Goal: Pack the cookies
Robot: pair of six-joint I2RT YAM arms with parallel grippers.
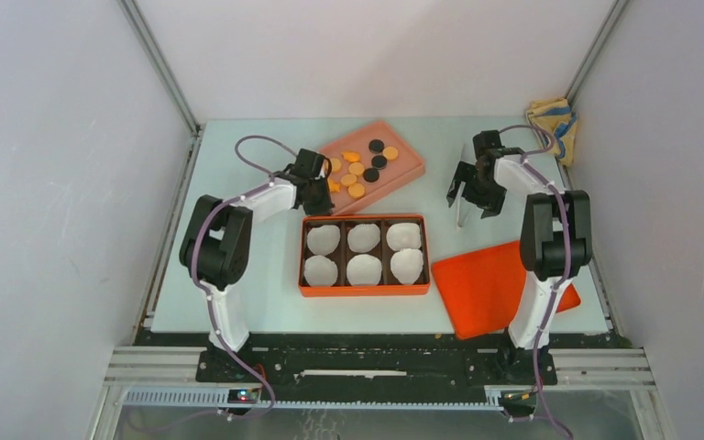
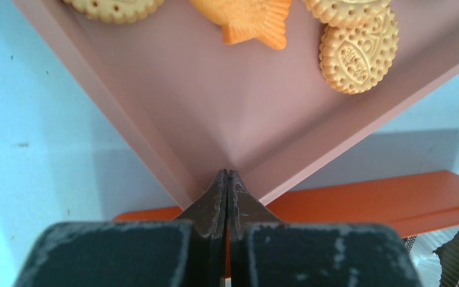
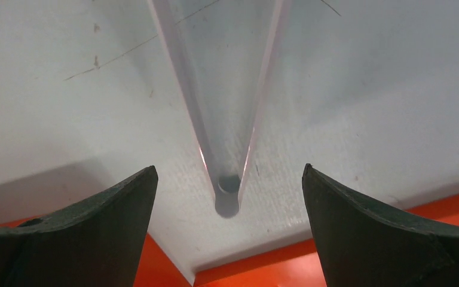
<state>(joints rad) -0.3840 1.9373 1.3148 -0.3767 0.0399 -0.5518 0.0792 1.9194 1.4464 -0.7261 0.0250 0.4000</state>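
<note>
The cookies (image 1: 357,170), mostly orange with a few black, lie in a pink tray (image 1: 403,158) at the back centre. In the left wrist view, pale round biscuits (image 2: 358,51) and an orange fish-shaped one (image 2: 248,18) lie on the tray (image 2: 215,101). My left gripper (image 1: 319,191) is shut, its tips (image 2: 228,174) at the tray's near-left corner with nothing seen between them. My right gripper (image 1: 473,194) is open (image 3: 229,167) and empty. It hangs over a clear plastic piece (image 3: 227,89) that stands on edge on the table.
An orange box (image 1: 364,291) holding several white paper cups (image 1: 364,238) stands just in front of the pink tray. Its flat orange lid (image 1: 490,289) lies to the right, near the right arm's base. A yellow cloth (image 1: 550,119) lies in the back right corner.
</note>
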